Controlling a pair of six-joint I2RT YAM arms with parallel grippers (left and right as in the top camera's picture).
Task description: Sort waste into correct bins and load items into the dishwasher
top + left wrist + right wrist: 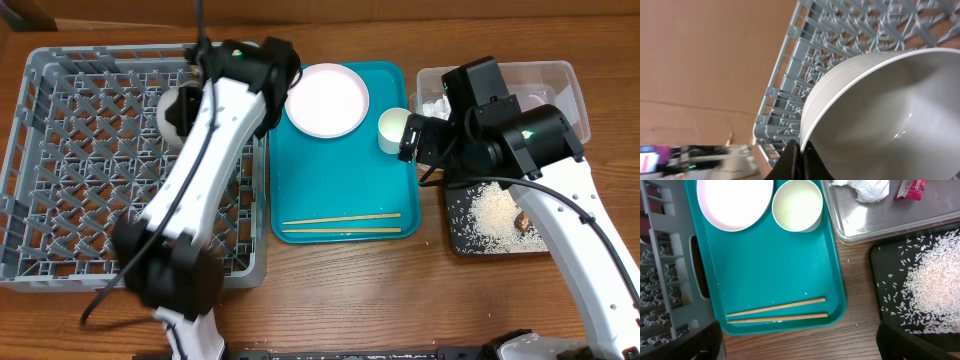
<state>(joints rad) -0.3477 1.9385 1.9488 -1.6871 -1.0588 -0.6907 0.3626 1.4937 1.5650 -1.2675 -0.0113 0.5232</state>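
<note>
With tissue (865, 189) and wrapper (910, 189) in the clear tub (560, 75) and rice (935, 280) in the black tray (462, 235), my left tool (799, 150) pinches the bowl (890, 115) by its rim at the rack (60, 200)'s far edge, while plate (326, 99), cup (393, 128) and 2 chopsticks (776, 313) wait on the teal tray (790, 270) under my wide-open right tool (800, 340).

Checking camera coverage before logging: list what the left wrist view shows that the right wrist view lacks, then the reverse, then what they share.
Only left wrist: the pale bowl, pinched at its rim by the left jaws. Only right wrist: teal tray, pink plate, cup, chopsticks, clear tub holding tissue and red wrapper, black tray of rice. Both: the grey rack and wooden table.
</note>
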